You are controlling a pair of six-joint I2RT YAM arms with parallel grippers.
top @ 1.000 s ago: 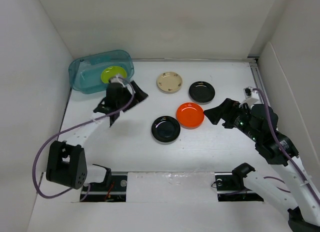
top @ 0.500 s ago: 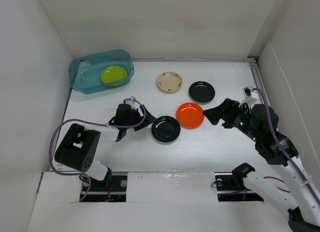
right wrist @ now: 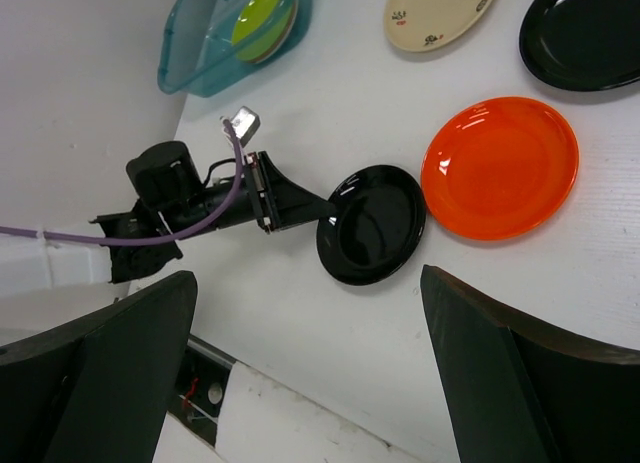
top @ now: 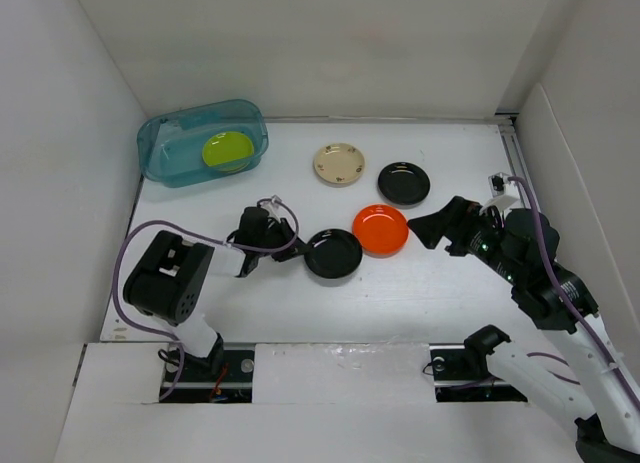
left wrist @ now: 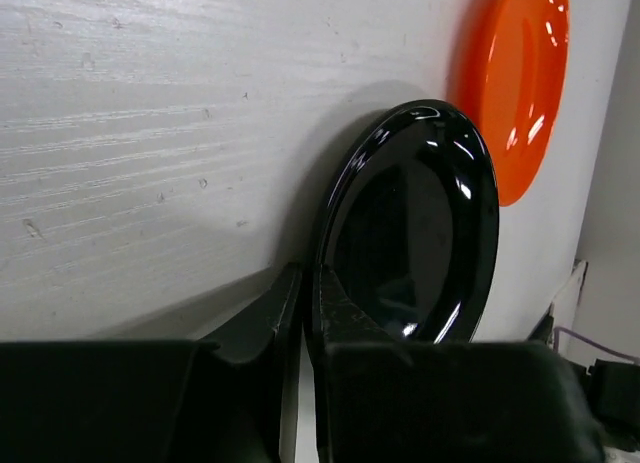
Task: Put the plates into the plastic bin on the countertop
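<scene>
Moved: left gripper (top: 299,251) from plastic bin (top: 160,151) to frame centre | arm low, clamped on black plate (top: 335,255) rim | plastic bin holds lime green plate (top: 227,150)

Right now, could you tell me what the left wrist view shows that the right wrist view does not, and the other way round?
Only the left wrist view shows, close up, the left gripper closed on the rim of the near black plate. Only the right wrist view shows the bin with the green plate inside, the cream plate and the far black plate. Both show the near black plate, the orange plate beside it and the left gripper.
</scene>
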